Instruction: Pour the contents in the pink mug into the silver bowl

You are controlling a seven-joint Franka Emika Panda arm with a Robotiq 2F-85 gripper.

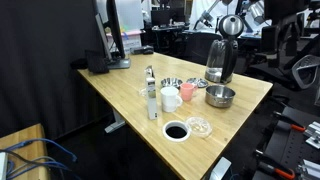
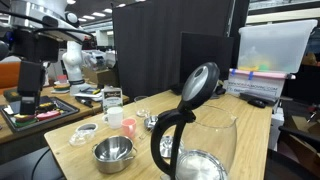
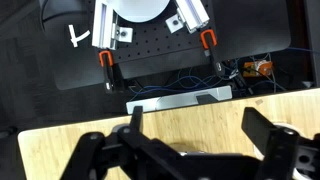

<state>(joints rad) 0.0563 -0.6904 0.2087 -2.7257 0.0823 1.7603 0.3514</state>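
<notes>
Wooden table (image 1: 120, 85): pink mug (image 1: 187, 92) near silver bowl (image 1: 220, 97), gripper (image 3: 190, 115) jaws wide apart.

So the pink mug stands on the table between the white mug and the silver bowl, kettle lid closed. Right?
No: the kettle lid is open, tipped up, as an exterior view shows. The rest holds: the pink mug stands on the table between the white mug and the silver bowl.
</notes>
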